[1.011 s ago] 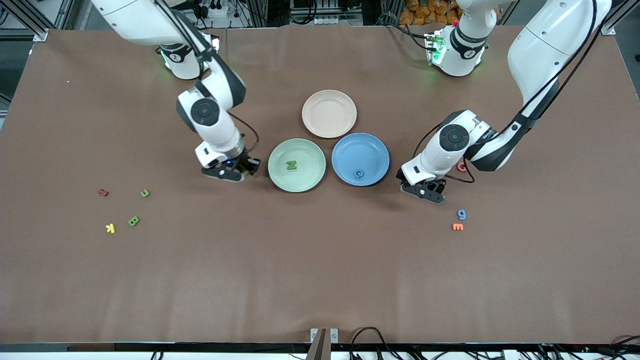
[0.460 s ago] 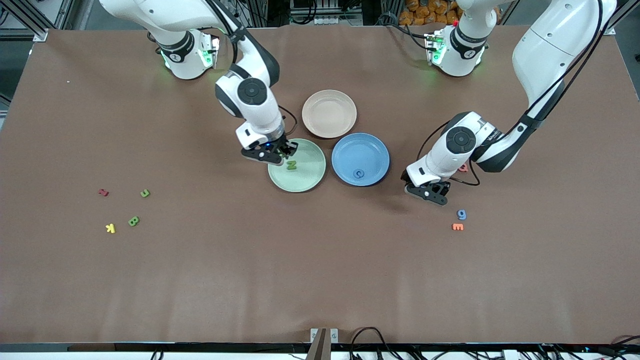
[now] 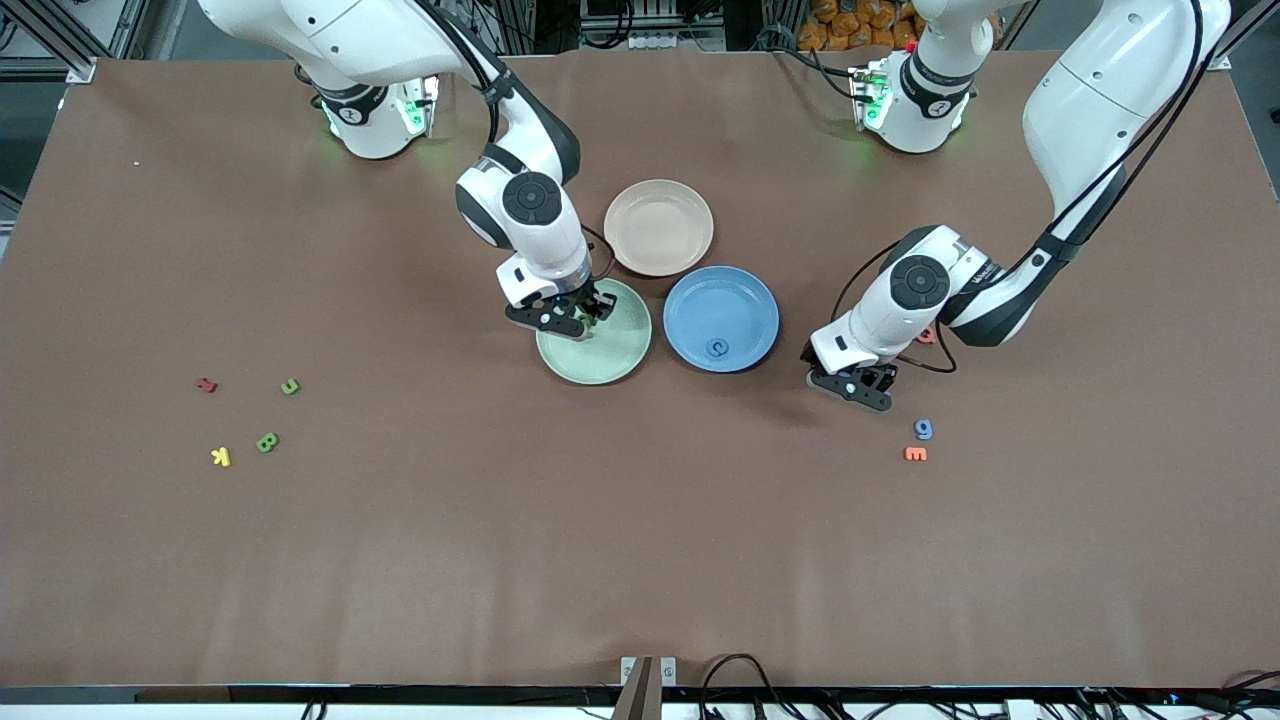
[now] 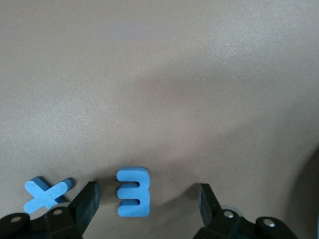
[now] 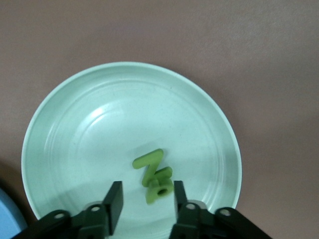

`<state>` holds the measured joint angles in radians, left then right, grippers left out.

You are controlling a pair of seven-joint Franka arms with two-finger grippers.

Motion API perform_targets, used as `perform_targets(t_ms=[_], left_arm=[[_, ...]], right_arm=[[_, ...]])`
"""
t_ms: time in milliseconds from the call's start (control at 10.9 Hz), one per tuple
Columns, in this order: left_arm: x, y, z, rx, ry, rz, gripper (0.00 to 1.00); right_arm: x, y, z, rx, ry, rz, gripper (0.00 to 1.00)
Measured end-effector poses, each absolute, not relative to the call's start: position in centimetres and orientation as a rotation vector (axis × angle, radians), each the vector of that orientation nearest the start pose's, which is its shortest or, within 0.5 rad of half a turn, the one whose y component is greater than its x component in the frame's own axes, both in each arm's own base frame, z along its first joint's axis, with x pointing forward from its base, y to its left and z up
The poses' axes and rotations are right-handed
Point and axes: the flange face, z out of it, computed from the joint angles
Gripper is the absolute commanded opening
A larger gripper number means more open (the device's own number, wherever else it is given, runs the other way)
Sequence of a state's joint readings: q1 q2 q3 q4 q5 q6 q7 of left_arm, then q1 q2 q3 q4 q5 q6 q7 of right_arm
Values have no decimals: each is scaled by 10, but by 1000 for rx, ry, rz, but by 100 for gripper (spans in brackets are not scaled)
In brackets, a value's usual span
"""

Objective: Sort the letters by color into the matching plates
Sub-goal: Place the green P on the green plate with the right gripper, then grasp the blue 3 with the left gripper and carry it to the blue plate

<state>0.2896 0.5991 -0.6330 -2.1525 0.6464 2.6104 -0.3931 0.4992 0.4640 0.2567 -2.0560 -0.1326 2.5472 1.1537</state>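
Note:
My right gripper hangs open low over the mint green plate. A green N lies in that plate. A second green letter with a hole rests against the N and beside one fingertip, with the other fingertip clear of it. In the front view this gripper covers both letters on the green plate. My left gripper is open just above the table, with a blue E lying between its fingers and a blue X just outside them. The blue plate holds a blue C.
A beige plate stands farther from the camera than the other two. Toward the right arm's end lie two green letters, a yellow K and a red letter. Near my left gripper lie a blue letter and an orange letter.
My right arm swung from the table beside the green plate to over it, and its fingers parted from the green letter. My left gripper shifted only slightly.

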Motion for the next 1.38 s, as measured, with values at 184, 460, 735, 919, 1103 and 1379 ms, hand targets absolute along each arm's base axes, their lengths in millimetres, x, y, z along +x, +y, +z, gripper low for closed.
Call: perform_targets(t_ms=[184, 460, 735, 919, 1103, 1379], left_arm=[[523, -211, 173, -3102, 667, -83, 55], [526, -212, 176, -3102, 667, -93, 18], [529, -210, 178, -3102, 660, -104, 0], [529, -210, 178, -3102, 660, -104, 0], [529, -210, 178, -3102, 660, -104, 0], [530, -210, 179, -3105, 646, -105, 0]], right_arm=[[443, 404, 219, -3044, 505, -6, 100], [463, 379, 217, -3067, 498, -3, 100], [512, 308, 216, -3077, 520, -18, 100], [542, 251, 214, -3086, 536, -27, 100], [565, 195, 214, -3101, 552, -44, 100], [586, 112, 214, -3115, 571, -47, 100]])
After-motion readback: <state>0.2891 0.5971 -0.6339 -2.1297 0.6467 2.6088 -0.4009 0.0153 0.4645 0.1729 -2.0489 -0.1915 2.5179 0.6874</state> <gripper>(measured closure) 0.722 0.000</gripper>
